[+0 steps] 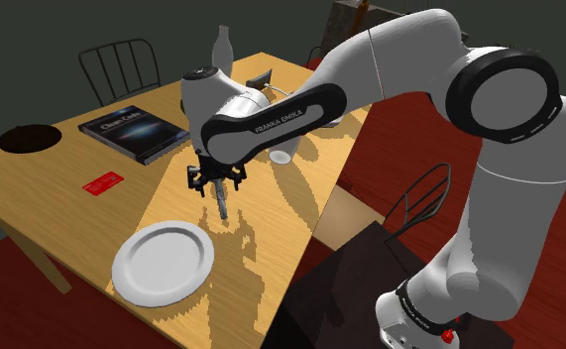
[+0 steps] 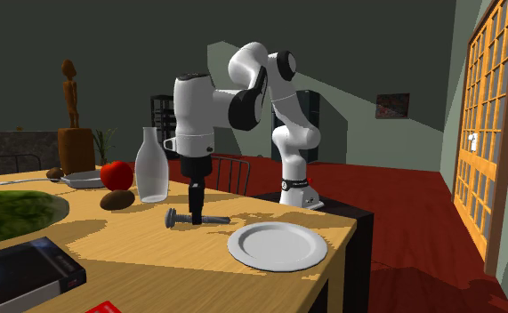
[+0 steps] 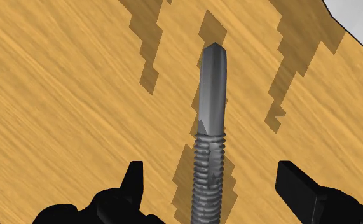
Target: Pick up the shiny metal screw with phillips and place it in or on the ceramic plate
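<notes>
Item: screw (image 3: 210, 108), grey metal. Loc: flat on surface (image 2: 154, 258), near plate (image 2: 277, 246), not touching it. Rigid, prob. light, rolls easily; smooth tip slippery, so grip threaded shank mid-length. Hand (image 2: 195, 206): open, fingers (image 3: 134, 184) astride shank, no contact yet.

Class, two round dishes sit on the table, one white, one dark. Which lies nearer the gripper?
The white plate, just by the gripper; the dark dish sits at a distant table corner.
</notes>
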Controlling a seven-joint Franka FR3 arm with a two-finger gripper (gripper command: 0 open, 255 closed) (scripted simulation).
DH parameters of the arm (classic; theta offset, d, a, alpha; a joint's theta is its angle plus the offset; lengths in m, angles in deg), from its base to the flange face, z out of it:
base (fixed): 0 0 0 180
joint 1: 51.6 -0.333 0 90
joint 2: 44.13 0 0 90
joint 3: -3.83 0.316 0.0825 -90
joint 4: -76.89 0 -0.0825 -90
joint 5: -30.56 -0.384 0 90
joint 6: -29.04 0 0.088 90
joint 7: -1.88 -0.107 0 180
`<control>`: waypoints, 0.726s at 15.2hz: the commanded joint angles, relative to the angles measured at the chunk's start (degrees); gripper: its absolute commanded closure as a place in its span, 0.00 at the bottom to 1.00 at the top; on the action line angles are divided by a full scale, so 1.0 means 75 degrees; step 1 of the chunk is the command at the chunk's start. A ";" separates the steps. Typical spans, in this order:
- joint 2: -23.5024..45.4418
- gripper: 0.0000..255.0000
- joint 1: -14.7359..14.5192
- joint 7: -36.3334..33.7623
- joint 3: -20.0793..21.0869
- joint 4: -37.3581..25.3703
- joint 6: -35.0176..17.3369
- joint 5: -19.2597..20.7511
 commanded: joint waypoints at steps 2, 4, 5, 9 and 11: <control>0.0003 0.00 -0.0001 -0.0002 -0.0001 0.0001 -0.0005 0.0002; 0.0002 1.00 -0.0001 -0.0001 -0.0001 0.0001 -0.0004 0.0002; 0.0002 1.00 -0.0001 -0.0001 -0.0001 0.0001 -0.0004 0.0002; 0.0002 1.00 -0.0001 -0.0001 -0.0001 0.0001 -0.0004 0.0002; 0.0003 1.00 -0.0001 -0.0001 -0.0001 0.0001 -0.0004 0.0002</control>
